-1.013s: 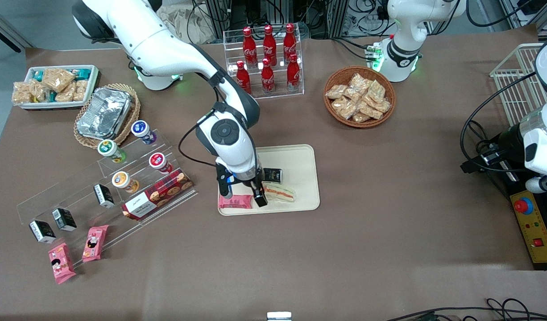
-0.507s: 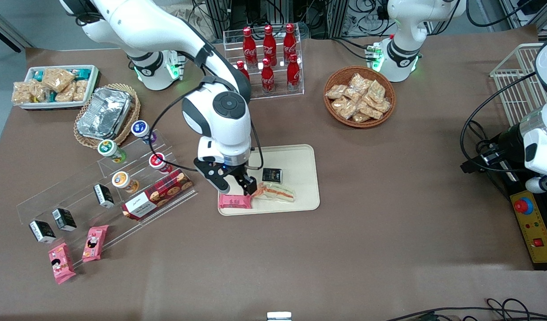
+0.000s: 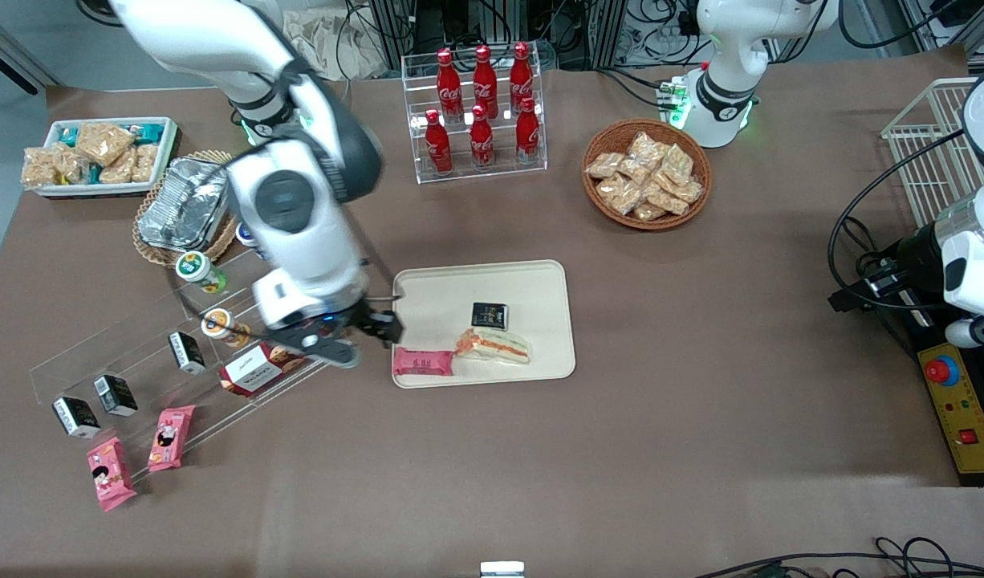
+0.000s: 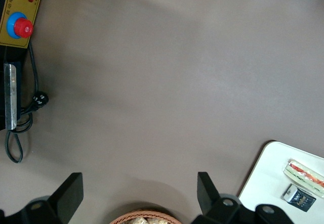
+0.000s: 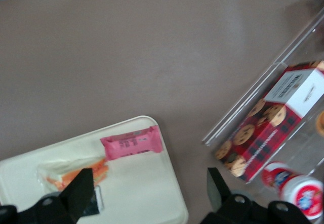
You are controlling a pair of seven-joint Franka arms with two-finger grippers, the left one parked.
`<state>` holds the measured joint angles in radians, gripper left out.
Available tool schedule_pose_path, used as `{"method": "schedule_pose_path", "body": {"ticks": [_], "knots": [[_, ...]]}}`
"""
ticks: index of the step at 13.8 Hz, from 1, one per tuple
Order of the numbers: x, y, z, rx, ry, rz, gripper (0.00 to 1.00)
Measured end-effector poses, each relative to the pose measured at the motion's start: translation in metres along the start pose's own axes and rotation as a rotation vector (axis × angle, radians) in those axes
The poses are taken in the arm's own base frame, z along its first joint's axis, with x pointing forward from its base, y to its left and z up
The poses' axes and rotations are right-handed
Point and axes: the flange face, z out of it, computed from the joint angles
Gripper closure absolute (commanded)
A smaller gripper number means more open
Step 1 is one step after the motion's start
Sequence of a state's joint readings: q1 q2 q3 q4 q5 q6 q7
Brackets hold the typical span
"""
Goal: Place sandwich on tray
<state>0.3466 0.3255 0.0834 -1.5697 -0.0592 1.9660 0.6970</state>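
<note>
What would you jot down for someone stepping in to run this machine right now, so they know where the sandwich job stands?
Tool: open and empty, hanging above the table beside the tray's edge toward the working arm's end, next to the clear display shelf.
Sandwich: lying flat on the tray, in its part nearer the front camera, free of the tool.
Also on the tray: a pink snack bar beside the sandwich, and a small black packet farther from the front camera.
Done: the sandwich is on the tray.
Left: nothing for the sandwich, it seems; perhaps just bring the arm clear.
</note>
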Motion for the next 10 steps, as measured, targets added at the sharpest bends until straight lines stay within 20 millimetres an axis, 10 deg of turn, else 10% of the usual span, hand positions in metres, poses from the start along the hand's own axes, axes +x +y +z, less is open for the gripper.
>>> {"method": "schedule_pose_path", "body": {"ticks": [10], "knots": [[0.053, 0.237, -0.122, -0.037, -0.08, -0.162, 0.01]]}}
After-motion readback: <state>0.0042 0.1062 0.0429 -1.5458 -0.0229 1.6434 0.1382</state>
